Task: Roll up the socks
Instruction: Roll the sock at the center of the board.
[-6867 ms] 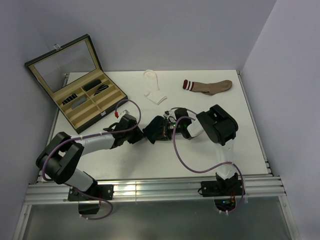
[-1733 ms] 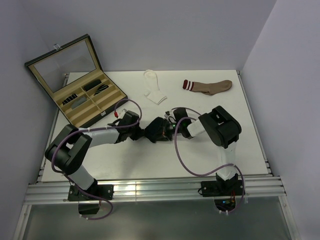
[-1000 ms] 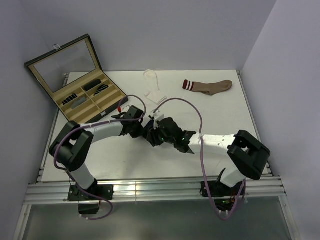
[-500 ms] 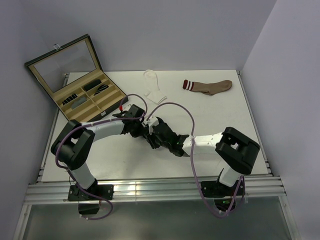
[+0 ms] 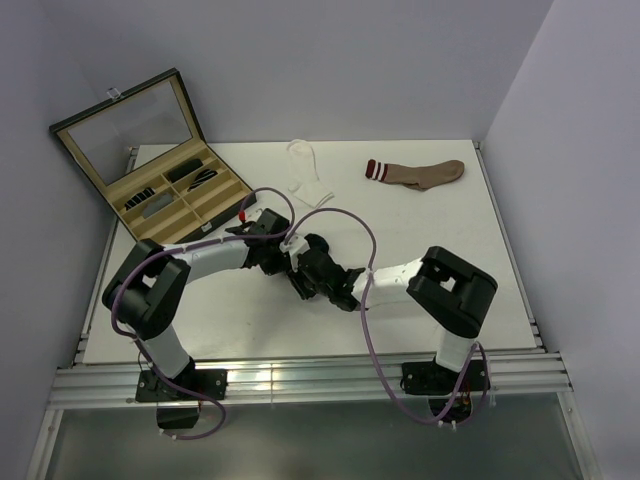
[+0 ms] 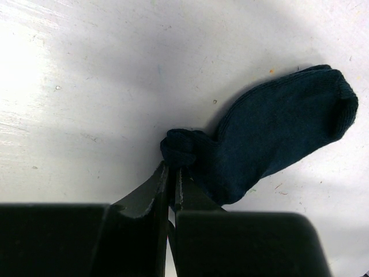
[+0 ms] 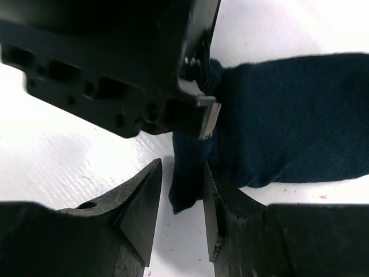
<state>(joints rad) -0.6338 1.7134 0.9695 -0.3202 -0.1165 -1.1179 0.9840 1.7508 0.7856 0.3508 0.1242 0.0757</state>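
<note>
table (image 5: 500,230): white | case (image 5: 222,192): far-left corner, glass lid (image 5: 130,135) raised | compartments (image 5: 172,224): small dark items (image 5: 186,171)

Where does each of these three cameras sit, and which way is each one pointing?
Top external: fixed above and behind the arms, looking down at the table; both arms show whole, left gripper and right gripper close together mid-table.
Left wrist: rides the left arm, looking along its shut fingers at the navy sock they pinch.
Right wrist: rides the right arm, looking past its parted fingers at that sock's edge, with the left gripper beyond.
Shared: both wrist views show the navy sock and the table.
</note>
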